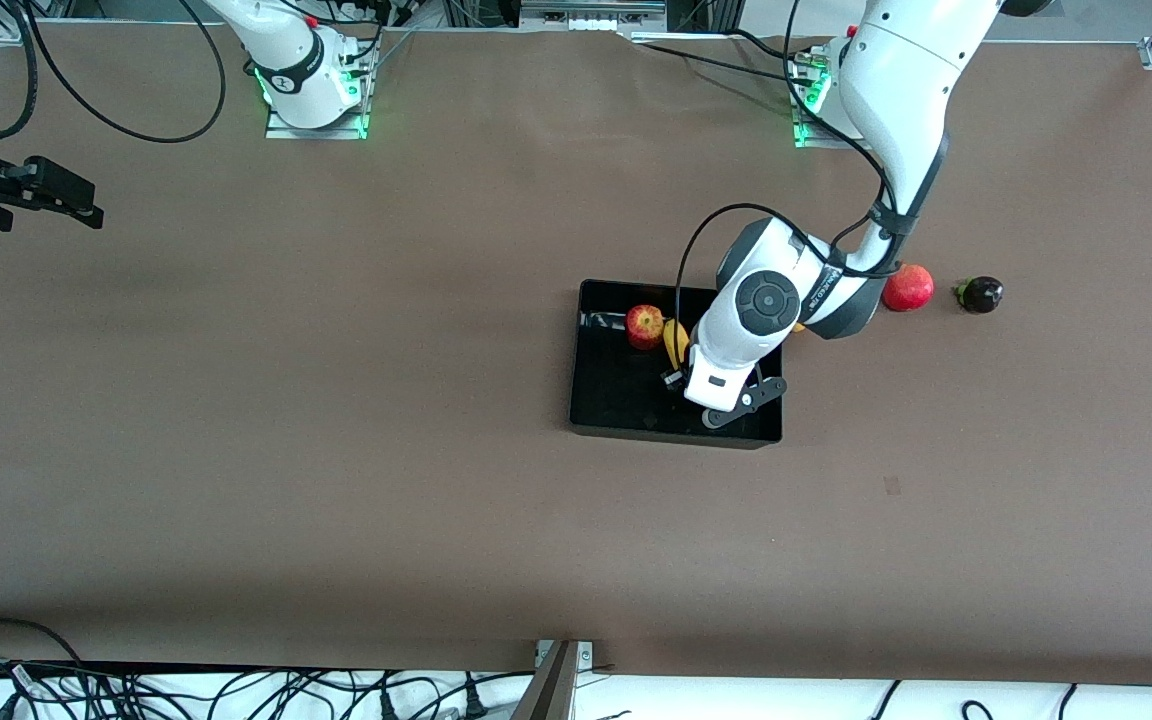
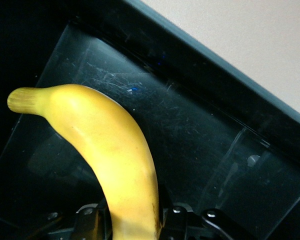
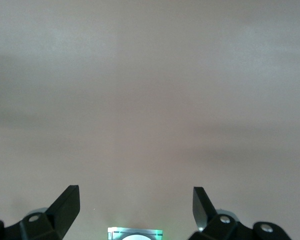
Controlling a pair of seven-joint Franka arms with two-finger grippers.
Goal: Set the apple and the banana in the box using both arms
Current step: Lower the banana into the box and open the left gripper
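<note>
I have the left gripper clamped on the banana, low inside the black box at frame centre, beside the apple. I'd lower gently, then release. Banana: plain yellow, curved. Right gripper waits wide open, empty, at far left

Left arm: reaches from the upper right of the front view down to mid-frame, wrist bent downward.
Left gripper: low at centre frame, fingers clamped.
Right arm: waits at the upper left edge.
Right gripper: fingers spread wide, nothing between.
</note>
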